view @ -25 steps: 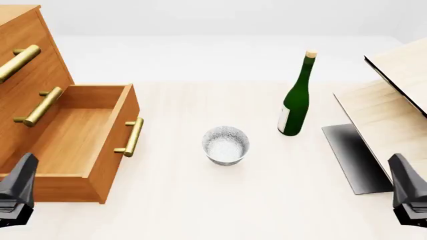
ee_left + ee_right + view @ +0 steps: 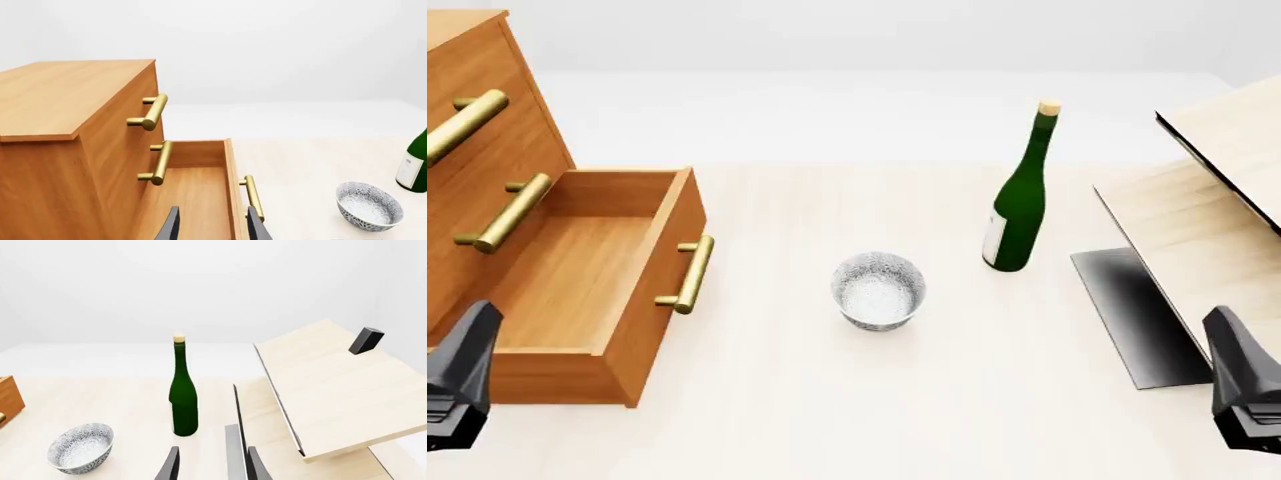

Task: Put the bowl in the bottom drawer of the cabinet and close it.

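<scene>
The white speckled bowl (image 2: 878,290) stands upright on the table's middle, apart from both grippers; it also shows as the bowl (image 2: 369,206) and the bowl (image 2: 81,448). At the left stands the orange-brown cabinet (image 2: 481,120), with its bottom drawer (image 2: 661,290) pulled out and nothing inside it. My left gripper (image 2: 454,390) hovers open at the near left, over the drawer's near corner, with its tips (image 2: 212,227) above the drawer floor (image 2: 193,190). At the near right, my right gripper (image 2: 1244,390) is open and holds nothing.
A green wine bottle (image 2: 1018,200) stands upright behind and to the right of the bowl. A pale wooden structure (image 2: 1214,200) with a dark panel (image 2: 1134,315) fills the right side, close to the right gripper (image 2: 212,467). The two upper drawers are shut.
</scene>
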